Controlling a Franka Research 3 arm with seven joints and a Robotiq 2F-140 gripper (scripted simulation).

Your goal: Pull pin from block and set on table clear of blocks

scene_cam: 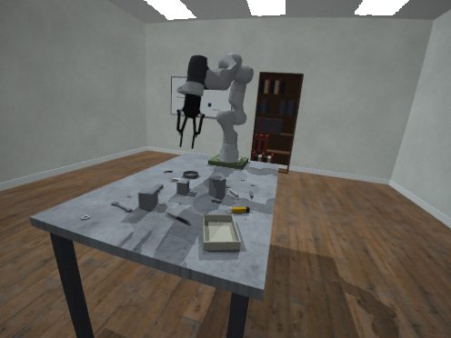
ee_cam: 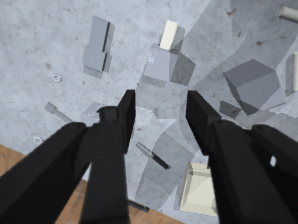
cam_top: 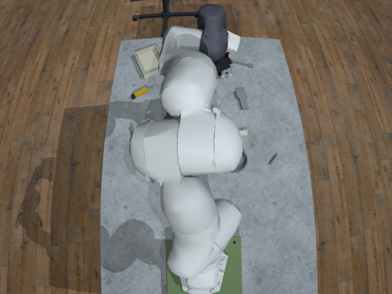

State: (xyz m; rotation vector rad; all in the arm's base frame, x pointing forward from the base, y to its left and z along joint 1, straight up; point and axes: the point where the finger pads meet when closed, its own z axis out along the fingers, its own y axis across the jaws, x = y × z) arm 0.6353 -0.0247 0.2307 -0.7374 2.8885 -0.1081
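A cream pin [ee_cam: 169, 35] sticks out of a small grey block [ee_cam: 160, 67] in the wrist view. The same block [scene_cam: 183, 186] stands near the middle of the table in the exterior view. My gripper [scene_cam: 187, 138] hangs high above the table, well clear of everything. In the wrist view its two black fingers stand partly apart with nothing between them, and the pin's block shows just beyond their tips. In the top view the arm hides the pin's block, and only the dark wrist [cam_top: 213, 32] shows.
A larger grey block [ee_cam: 252, 85] and a slotted grey block [ee_cam: 97, 45] stand either side of the pin's block. A cream tray [scene_cam: 221, 232], a yellow-handled tool [scene_cam: 239, 209], a dark pen [ee_cam: 154, 156], a wrench [scene_cam: 122, 206], a ring [scene_cam: 190, 173] and loose cream pegs [ee_cam: 289, 13] lie around.
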